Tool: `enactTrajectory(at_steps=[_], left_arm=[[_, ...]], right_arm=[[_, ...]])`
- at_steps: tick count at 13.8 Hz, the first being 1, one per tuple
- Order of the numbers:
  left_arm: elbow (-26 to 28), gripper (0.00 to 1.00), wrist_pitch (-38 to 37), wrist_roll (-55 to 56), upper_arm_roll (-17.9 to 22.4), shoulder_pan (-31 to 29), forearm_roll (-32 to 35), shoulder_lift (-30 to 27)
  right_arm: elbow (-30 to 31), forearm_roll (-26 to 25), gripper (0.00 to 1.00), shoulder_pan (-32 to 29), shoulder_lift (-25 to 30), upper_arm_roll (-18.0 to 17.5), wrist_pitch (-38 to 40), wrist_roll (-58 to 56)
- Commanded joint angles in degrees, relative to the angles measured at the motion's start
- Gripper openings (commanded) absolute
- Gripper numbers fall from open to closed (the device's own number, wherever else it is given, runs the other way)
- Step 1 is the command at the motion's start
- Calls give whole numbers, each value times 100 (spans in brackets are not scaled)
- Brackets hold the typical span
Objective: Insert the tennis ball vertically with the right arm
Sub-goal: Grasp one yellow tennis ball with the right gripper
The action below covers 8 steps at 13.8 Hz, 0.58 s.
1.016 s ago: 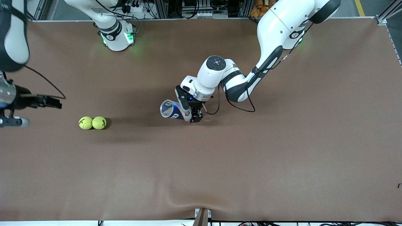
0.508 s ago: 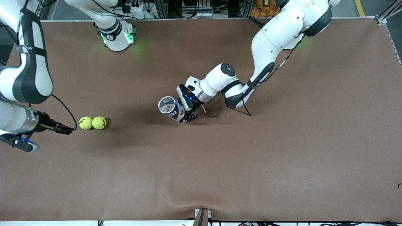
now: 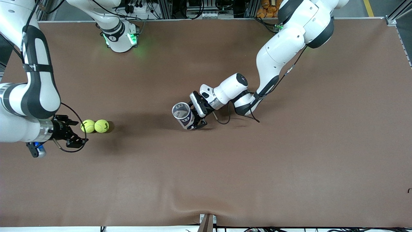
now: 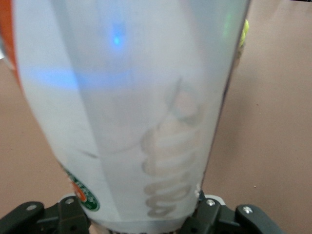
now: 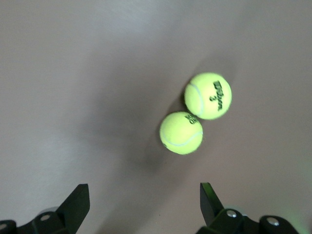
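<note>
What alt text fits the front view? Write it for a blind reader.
The left hand holds a ball can open end up at mid-table, while the open right hand hovers beside two touching tennis balls toward the right arm's end of the brown table.

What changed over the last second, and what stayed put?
The right end effector swung in from the right arm's end of the table to just beside the two tennis balls, fingers open. The left end effector, shut on the ball can, tipped it from a tilt to nearly upright, mouth up. The balls have not moved, touching each other; neither has been picked up.
</note>
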State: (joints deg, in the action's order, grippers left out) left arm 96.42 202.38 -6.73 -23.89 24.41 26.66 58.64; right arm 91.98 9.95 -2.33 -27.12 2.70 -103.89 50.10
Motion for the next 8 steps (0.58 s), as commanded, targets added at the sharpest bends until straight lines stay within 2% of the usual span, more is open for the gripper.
enactTrajectory(at_steps=[1,3,8], left_arm=[[-62,74,126,23,8,-6,112,103],[-53,74,126,23,8,-6,120,130],[-53,74,126,23,16,3,173,209]], right_arm=[[591,68,100,22,110,-59,-218,413],[1179,69,100,180,215,-50,-787,544],[1892,-106,100,198,163,-33,-1781,553]])
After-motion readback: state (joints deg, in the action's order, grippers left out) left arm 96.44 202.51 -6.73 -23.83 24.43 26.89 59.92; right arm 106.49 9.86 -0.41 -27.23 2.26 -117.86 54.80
